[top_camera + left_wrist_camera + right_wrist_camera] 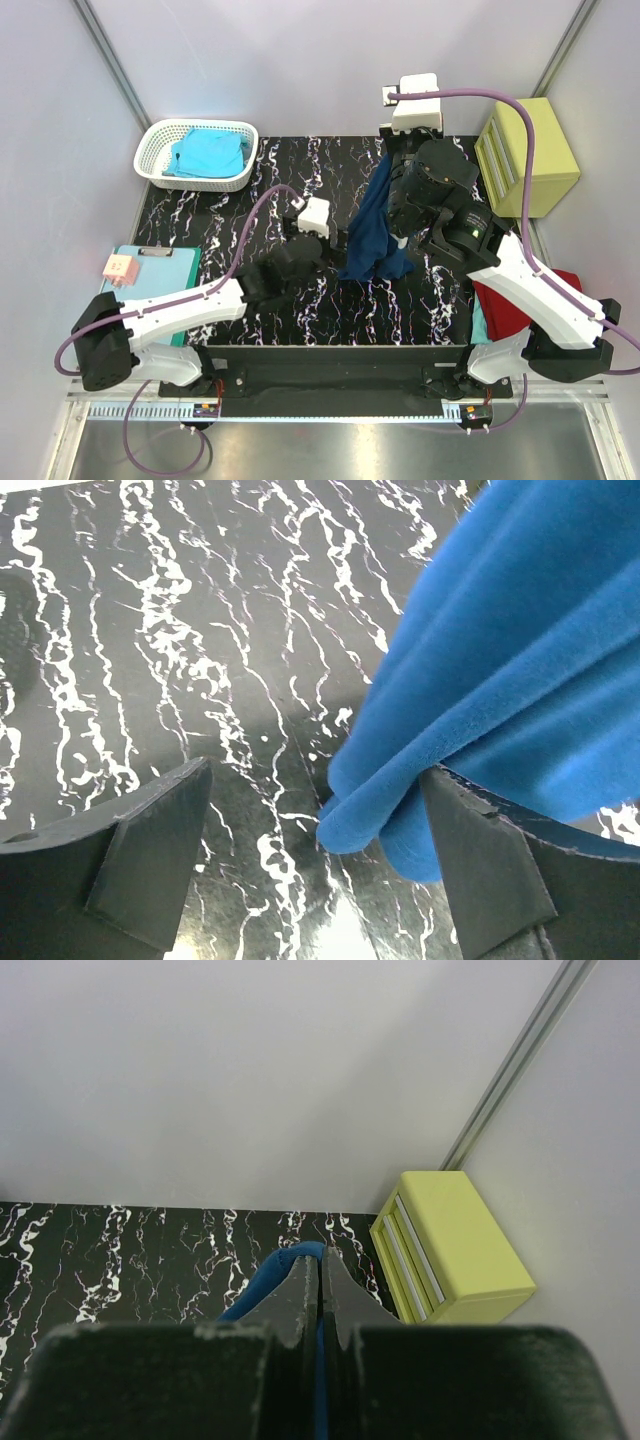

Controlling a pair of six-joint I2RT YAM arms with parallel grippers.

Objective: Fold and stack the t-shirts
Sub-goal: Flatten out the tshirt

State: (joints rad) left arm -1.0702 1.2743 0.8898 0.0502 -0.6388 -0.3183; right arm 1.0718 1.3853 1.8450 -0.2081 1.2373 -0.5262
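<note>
A navy blue t-shirt hangs bunched above the middle of the black marble table, its lower end near the surface. My right gripper is raised and shut on the shirt's top edge; in the right wrist view blue cloth curls over the closed fingertips of that gripper. My left gripper is open, low, just left of the shirt's hanging end. In the left wrist view the blue folds hang between the open jaws of the left gripper, against the right finger. No chest print shows.
A white basket at the back left holds a turquoise shirt. A red shirt lies at the right under my right arm. A teal clipboard lies at the left edge. A yellow drawer box stands at the back right, also in the right wrist view.
</note>
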